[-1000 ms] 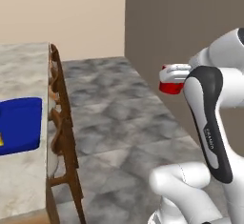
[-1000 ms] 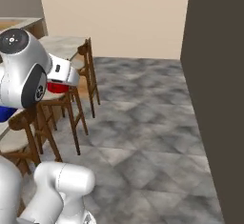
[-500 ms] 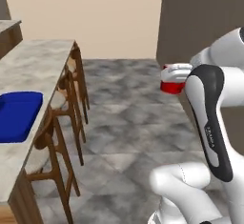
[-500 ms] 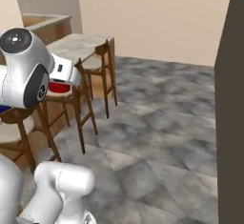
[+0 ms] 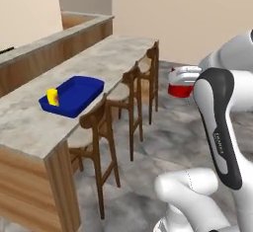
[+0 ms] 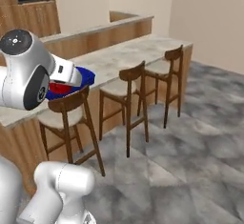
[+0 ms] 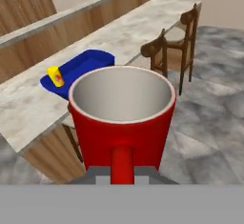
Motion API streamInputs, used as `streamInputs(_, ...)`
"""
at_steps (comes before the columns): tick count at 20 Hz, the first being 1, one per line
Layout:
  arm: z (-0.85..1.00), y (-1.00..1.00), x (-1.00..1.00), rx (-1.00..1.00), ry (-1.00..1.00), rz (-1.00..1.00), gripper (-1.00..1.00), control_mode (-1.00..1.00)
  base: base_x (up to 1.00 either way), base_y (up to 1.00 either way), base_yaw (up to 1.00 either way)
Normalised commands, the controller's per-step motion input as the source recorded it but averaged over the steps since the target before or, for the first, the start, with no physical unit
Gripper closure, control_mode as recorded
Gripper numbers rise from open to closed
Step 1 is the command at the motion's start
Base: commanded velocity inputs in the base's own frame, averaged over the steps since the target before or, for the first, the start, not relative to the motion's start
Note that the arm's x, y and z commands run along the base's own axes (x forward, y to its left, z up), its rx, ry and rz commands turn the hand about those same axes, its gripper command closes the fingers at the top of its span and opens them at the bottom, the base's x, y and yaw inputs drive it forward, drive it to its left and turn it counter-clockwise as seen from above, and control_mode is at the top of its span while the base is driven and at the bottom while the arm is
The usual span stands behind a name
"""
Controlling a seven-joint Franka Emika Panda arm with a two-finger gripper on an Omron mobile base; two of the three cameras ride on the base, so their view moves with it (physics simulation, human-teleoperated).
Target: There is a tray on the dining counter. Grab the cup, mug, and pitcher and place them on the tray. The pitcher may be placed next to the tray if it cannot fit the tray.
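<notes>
Red mug [image 7: 122, 118], handle toward the hand camera, sits clamped in the gripper [image 5: 184, 74], well clear of the dining counter [image 5: 99, 63]. On that counter, the left base view shows the yellow cup [image 5: 52, 96] standing inside the tray [image 5: 79, 92].

Tray [image 5: 79, 94] sitting on surface [image 5: 34, 122], toward its near end, ledge [image 5: 44, 48] running behind it. Cup [image 5: 52, 97] standing upright in tray, at near end. Stools [image 5: 101, 127] lining up in row along surface's front edge, seats tucking under it. Mug [image 5: 180, 84] hanging in gripper [image 7: 121, 170] over floor [image 6: 190, 137], well apart from surface, upright, handle facing gripper. Arm rising behind mug.
</notes>
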Motion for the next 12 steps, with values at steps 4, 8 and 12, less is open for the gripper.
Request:
streamInputs(4, 0.0, 0.0, 0.0, 0.0, 0.0, 0.0, 1.0, 1.0, 0.56, -0.34, 0.66)
streamInputs(8, 0.0, 0.0, 0.0, 0.0, 0.0, 0.0, 1.0, 1.0, 0.61, -0.33, 0.64)
streamInputs(12, 0.0, 0.0, 0.0, 0.0, 0.0, 0.0, 1.0, 1.0, 0.32, -0.42, 0.61)
